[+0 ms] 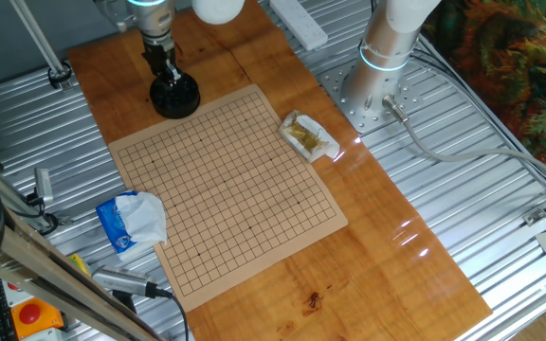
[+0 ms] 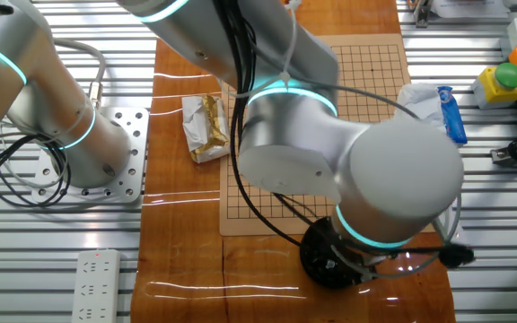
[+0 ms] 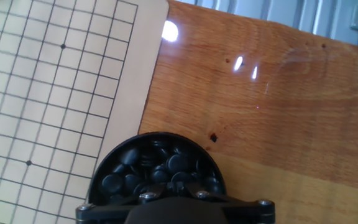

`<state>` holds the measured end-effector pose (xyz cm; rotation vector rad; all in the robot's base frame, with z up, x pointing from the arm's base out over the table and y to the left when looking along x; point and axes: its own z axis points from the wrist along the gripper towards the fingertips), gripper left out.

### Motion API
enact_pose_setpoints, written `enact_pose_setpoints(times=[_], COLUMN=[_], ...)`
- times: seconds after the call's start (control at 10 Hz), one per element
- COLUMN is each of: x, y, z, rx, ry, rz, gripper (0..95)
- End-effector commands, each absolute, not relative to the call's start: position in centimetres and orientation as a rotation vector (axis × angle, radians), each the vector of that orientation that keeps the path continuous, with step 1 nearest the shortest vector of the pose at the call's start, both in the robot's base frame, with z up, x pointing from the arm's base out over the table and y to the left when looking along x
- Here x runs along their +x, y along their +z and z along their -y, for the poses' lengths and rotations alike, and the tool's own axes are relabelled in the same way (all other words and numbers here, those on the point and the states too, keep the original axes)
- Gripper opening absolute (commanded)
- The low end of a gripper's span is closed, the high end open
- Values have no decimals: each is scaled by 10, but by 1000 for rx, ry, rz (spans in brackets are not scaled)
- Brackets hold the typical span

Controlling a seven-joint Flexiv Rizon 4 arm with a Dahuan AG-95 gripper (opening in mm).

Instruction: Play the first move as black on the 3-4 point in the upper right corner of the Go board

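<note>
The tan Go board point(image 1: 226, 189) lies on the wooden table with no stone on it. It also shows in the other fixed view point(image 2: 366, 63) and the hand view point(image 3: 55, 93). A round black bowl point(image 1: 175, 95) of black stones point(image 3: 157, 165) stands just off the board's far edge. My gripper point(image 1: 164, 71) points straight down above the bowl, its tips clear of the stones. In the other fixed view the arm covers part of the bowl point(image 2: 326, 260). The grid crossings near the board corner point(image 3: 120, 25) are bare. I cannot single out the 3-4 point.
A crumpled snack packet point(image 1: 309, 137) lies by the board's right edge. A blue and white tissue pack point(image 1: 131, 220) lies by its left edge. The arm's base point(image 1: 377, 90) stands at the back right. A power strip point(image 1: 297, 21) lies at the back. A button box point(image 2: 507, 81) sits off the table.
</note>
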<state>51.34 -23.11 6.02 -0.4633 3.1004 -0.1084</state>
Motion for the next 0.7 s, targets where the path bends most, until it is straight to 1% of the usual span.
enact_pose_setpoints(times=[0.1,0.4,0.7], x=[515,515,515], y=[60,60,60], z=[232,232,232], rx=[-313,-160,-137], ry=[-121,-109,-108], rz=[-3162,-3166,-3141], gripper=[0,0,0])
